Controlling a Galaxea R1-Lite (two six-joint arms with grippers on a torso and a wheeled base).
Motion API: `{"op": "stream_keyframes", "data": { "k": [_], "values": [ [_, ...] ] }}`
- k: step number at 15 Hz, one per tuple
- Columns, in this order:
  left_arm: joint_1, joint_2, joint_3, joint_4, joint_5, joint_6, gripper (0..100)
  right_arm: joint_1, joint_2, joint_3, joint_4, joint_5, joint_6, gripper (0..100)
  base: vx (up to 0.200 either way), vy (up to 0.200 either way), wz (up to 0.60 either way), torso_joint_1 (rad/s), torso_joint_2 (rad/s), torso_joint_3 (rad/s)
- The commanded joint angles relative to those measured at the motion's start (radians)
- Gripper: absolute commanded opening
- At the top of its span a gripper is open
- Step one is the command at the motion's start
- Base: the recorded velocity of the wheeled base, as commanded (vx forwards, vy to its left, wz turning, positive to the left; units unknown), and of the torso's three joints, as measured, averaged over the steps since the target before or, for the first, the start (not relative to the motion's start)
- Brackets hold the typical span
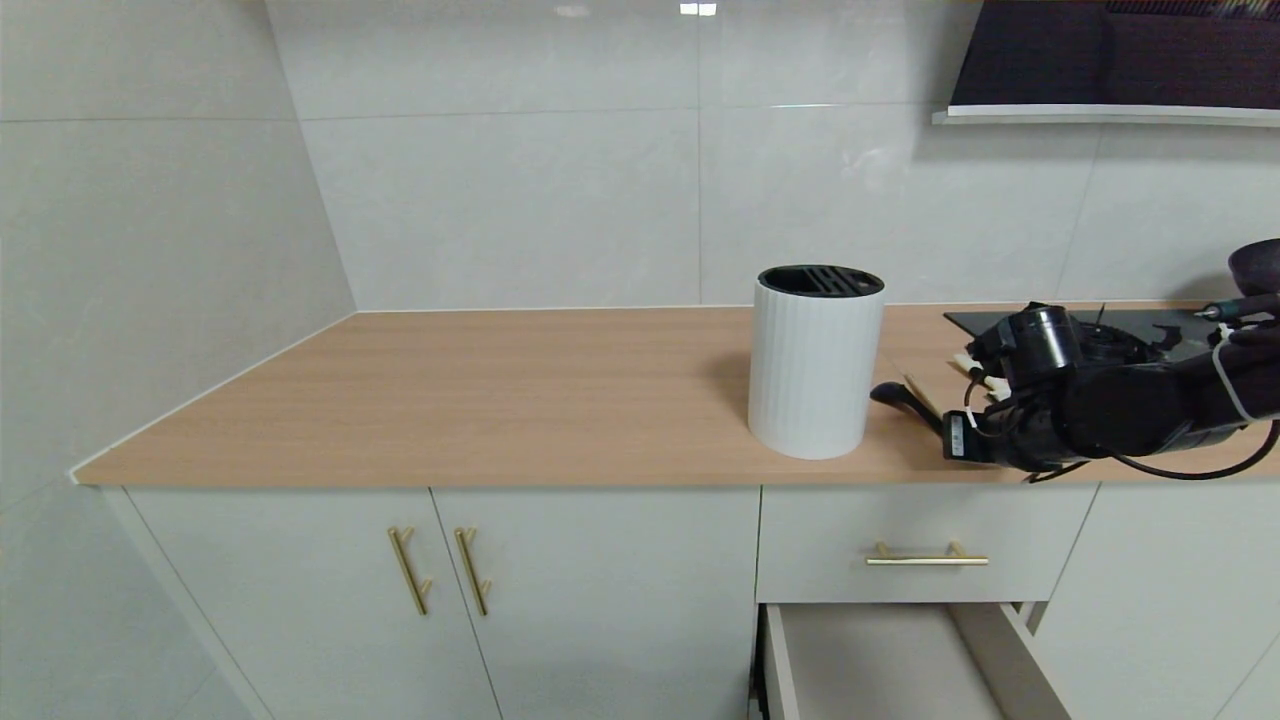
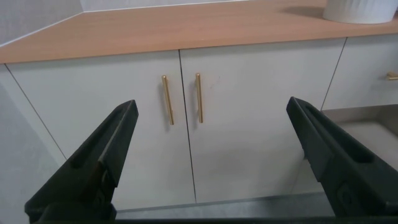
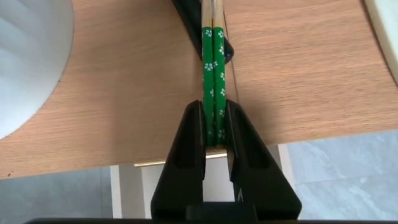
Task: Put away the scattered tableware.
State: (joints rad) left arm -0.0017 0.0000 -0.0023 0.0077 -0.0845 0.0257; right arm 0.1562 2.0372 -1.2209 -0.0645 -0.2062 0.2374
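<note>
Currently I see the wooden countertop (image 1: 450, 400) spanning mid-frame in the head view, the white ribbed holder (image 1: 815, 370) upright right of centre on it, my left gripper (image 2: 211, 107) spread wide facing the cabinet doors (image 2: 249, 124), and my right gripper (image 3: 216, 118) pinching green chopsticks (image 3: 213, 68) over the counter's front edge near the holder.

right arm (image 1: 1120, 410): all black, glossy shell, fat rounded links. Shiny cylindrical housing (image 1: 1045, 340) at the wrist end. White band (image 1: 1228, 375) wrapped round the forearm, white label (image 1: 957, 432) down by the wrist. Thin black cable (image 1: 1190, 470) loops loose under the link. right gripper (image 3: 214, 112): matte black fingers (image 3: 183, 155), flat-sided, tapering to narrow tips. left gripper (image 2: 211, 106): same matte black, long wedge fingers (image 2: 93, 168) with bevelled edges
</note>
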Motion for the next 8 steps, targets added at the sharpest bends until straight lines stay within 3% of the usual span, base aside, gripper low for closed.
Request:
{"op": "stream_keyframes", "data": {
  "k": [1,5,8],
  "values": [
    [0.0,0.0,-0.001,0.0,0.0,0.0,100,0.0,-0.003,0.0,0.0,-0.004,-0.001,0,0.0,0.0,0.0,0.0,0.0,0.0],
    [0.0,0.0,0.001,0.0,0.0,0.0,100,0.002,-0.034,0.006,0.0,-0.012,0.008,0,0.0,0.0,0.0,0.0,0.0,0.0],
    [0.0,0.0,-0.001,0.0,0.0,0.0,100,0.04,-0.201,0.089,0.005,-0.01,0.039,0,0.0,0.0,0.0,0.0,0.0,0.0]
  ]
}}
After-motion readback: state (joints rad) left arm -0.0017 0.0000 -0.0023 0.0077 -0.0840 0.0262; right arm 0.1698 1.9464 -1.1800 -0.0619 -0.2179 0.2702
